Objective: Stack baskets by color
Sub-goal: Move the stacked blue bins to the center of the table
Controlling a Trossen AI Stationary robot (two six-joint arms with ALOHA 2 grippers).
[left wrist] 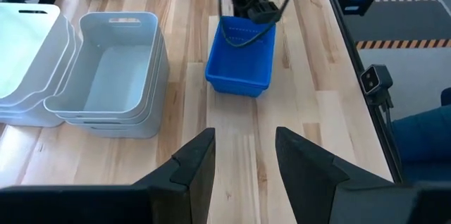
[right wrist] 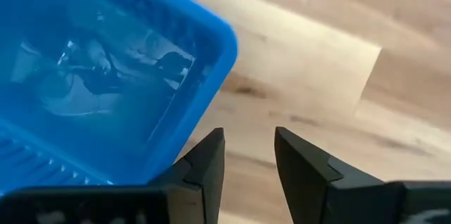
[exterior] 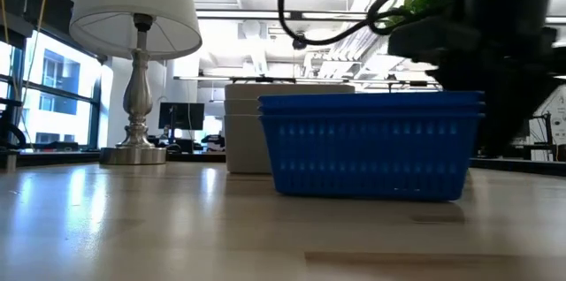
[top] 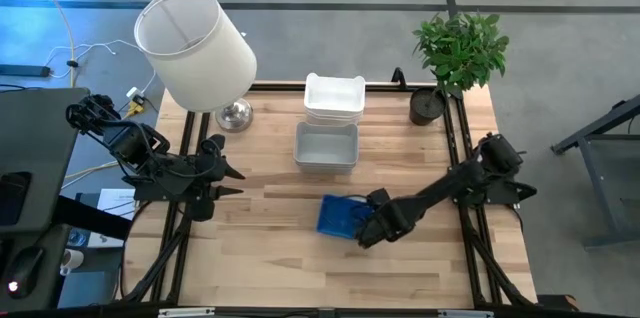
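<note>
A stack of nested blue baskets [top: 340, 216] stands on the wooden table near its middle front; the low view shows it as a blue stack [exterior: 371, 144]. My right gripper [top: 372, 230] hangs low at the stack's right end and points down. It is open, with its fingers just outside a blue corner [right wrist: 225, 41] and bare wood between them. Behind the blue stack stand a grey basket stack [top: 326, 146] and a white basket stack [top: 333, 96]. My left gripper [left wrist: 243, 157] waits open above the table's left side. My right gripper comes from above at the blue stack's right end. One finger [right wrist: 208, 157] stands close beside the outer wall [right wrist: 183, 132] below the corner. Whether it touches the wall I cannot tell. Nothing lies between the fingers.
A white lamp [top: 195, 48] stands at the far left. A black pot with a green plant [top: 430, 106] stands at the far right. Dark frame rails run along both table sides. Bare wood lies in front of the blue stack and to its left.
</note>
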